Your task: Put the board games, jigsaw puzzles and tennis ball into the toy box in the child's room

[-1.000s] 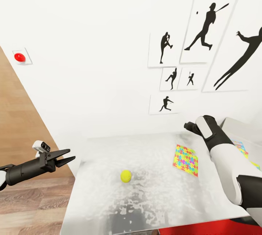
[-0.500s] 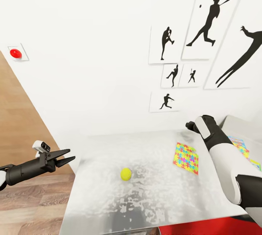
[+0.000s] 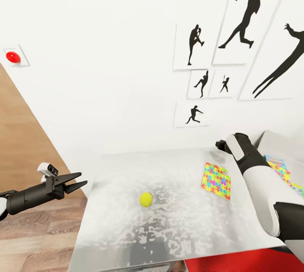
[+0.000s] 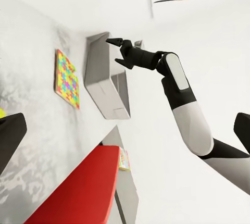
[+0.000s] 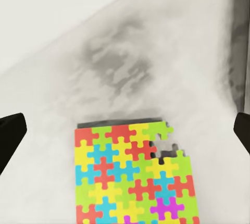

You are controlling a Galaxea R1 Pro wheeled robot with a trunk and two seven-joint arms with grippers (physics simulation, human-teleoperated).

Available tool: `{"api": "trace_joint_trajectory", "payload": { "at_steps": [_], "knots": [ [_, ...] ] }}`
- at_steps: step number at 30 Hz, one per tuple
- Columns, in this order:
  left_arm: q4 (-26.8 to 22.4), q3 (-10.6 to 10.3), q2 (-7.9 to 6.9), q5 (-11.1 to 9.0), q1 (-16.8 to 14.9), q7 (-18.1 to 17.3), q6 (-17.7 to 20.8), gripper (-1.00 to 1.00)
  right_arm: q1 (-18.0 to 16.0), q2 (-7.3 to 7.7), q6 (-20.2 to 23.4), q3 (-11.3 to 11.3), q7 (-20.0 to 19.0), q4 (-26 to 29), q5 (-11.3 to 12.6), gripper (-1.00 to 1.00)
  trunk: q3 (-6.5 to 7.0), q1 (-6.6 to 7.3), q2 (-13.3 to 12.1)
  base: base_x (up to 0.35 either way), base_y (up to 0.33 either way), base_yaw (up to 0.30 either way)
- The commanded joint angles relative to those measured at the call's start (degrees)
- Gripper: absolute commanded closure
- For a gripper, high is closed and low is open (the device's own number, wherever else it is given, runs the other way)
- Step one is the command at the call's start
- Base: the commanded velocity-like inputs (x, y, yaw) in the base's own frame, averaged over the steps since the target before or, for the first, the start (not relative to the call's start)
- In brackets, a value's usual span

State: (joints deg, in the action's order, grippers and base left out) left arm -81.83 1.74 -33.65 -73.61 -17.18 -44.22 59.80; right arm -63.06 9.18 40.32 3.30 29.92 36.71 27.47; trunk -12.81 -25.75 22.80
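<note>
The right gripper (image 3: 220,144), fingers apart and empty, is hovering beyond 1 jigsaw puzzle (image 3: 215,180) lying lower right of centre on the table (image 3: 169,225), apparently needing lowering onto it next.

Head camera tilted down slightly; scene otherwise static.
Wall prints (image 3: 230,48), red button (image 3: 12,57) and far surface (image 3: 169,221) edge all sit higher in the head view than a second ago. Right tool (image 3: 219,144) did not rise with them, unlike the jigsaw puzzle (image 3: 215,180). Nothing on the surface moved.
</note>
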Motion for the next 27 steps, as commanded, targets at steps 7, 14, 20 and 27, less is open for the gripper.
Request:
{"api": "trace_joint_trajectory", "payload": {
  "at_steps": [7,14,20,27],
  "knots": [
    [0.11,0.07,-0.01,0.18,-0.05,-0.25,0.20,-1.00,-0.05,0.04,-2.02,-0.05,0.49,-0.08,0.73,-1.00,-0.78,-0.03,0.12,0.000,0.000,0.000],
    [0.17,1.04,-0.01,0.14,-0.05,-0.35,0.20,-1.00,-0.05,-0.06,-2.56,-0.05,0.49,-0.14,0.74,-1.00,-1.44,-0.03,0.12,0.000,0.000,0.000],
    [-0.24,1.15,0.00,0.03,-0.05,-0.75,0.20,-1.00,-0.05,0.09,-2.61,-0.05,0.49,-0.15,0.81,-1.00,-2.01,-0.03,0.12,0.000,0.000,0.000],
    [-1.63,1.19,-0.04,-0.44,-2.98,-0.87,0.20,-1.00,-0.05,0.17,-2.61,-0.05,0.42,-0.15,0.82,-1.00,-2.67,-0.03,0.12,0.000,0.000,0.000]
  ]
}}
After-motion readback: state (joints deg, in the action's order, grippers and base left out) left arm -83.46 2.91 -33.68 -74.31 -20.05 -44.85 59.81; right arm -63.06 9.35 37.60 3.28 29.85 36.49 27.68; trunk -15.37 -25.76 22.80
